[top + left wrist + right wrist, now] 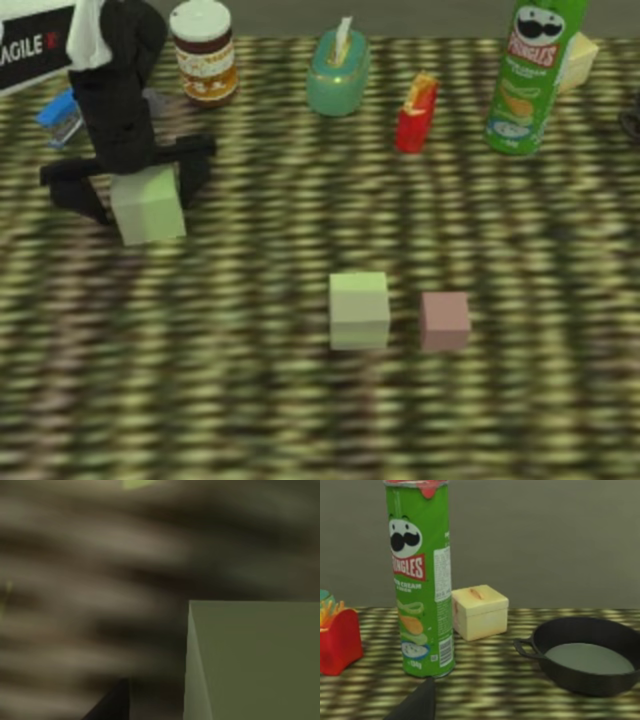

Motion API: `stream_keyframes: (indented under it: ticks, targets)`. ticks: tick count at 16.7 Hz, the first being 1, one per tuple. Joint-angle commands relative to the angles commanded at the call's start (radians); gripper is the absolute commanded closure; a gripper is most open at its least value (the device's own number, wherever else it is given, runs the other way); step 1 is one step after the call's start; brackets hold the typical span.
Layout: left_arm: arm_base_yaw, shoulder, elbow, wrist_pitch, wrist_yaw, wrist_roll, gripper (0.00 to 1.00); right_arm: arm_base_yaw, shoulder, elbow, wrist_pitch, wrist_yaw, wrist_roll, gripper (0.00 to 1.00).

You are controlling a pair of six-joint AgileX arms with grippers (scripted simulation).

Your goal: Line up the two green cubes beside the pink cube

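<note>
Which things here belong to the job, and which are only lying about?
Job: left gripper, green cube under it, green cube in the middle, pink cube.
Lying about: jar, tissue holder, fries box, Pringles can, pan, cream box.

A table (250,420) with a mottled green-brown woven cover carries two green cubes (359,310) (148,205), a pink cube (445,321), a jar (204,52), a tissue holder (338,72), a fries box (416,114), a Pringles can (533,70), a cream box (479,611) and a pan (585,655).

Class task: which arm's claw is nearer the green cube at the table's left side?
Left. The left claw straddles that green cube; the right claw is outside the top view.
</note>
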Motion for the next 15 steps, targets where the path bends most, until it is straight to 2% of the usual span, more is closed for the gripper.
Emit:
stream_keyframes:
  ticks: [9, 15]
  targets:
    - [0.000, 0.000, 0.000, 0.000, 0.000, 0.000, 0.98, 0.000, 0.000, 0.000, 0.000, 0.000, 0.000, 0.00]
    - [0.000, 0.000, 0.000, 0.000, 0.000, 0.000, 1.00, 0.000, 0.000, 0.000, 0.000, 0.000, 0.000, 0.00]
